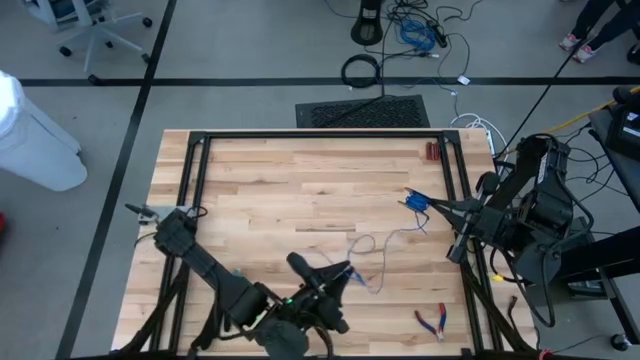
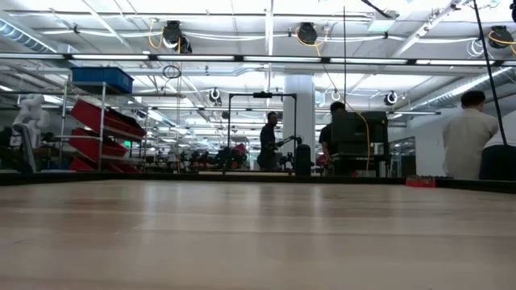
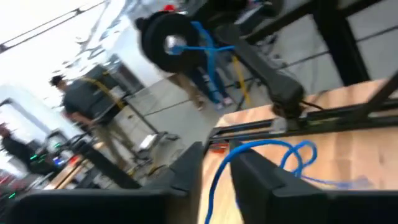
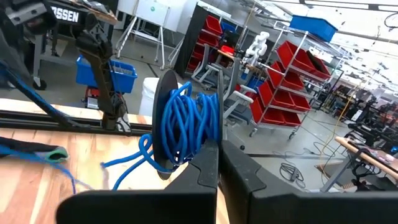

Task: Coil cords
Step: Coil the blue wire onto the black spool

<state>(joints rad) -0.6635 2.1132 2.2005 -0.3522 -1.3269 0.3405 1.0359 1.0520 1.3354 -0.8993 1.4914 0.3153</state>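
Note:
A blue cord is partly wound on a dark spool (image 4: 180,124), which shows in the left wrist view as a dark disc with a pale centre (image 3: 171,38). My right gripper (image 1: 425,207) is shut on that spool at the table's right side. The loose cord (image 1: 385,240) trails over the wood toward the near middle. There my left gripper (image 1: 348,272) stands open, pointing level toward the right, and the cord (image 3: 214,177) runs up through the gap between its fingers. The low view shows neither gripper. My left gripper has the cord (image 3: 217,163) passing between its two parted fingers; whether either finger touches it I cannot tell. My right gripper pinches the spool at its lower edge (image 4: 200,148) between its two fingers, level from the table's right side. The spool stands on edge, clear of the table, with slack cord (image 4: 127,162) dropping from it to the wood.
Red-handled pliers (image 1: 432,320) lie near the front right corner. A small red object (image 1: 432,152) sits at the far right. A black frame (image 1: 320,135) borders the tabletop. A thick black cable ring (image 1: 362,70) lies on the floor beyond. People stand in the room behind.

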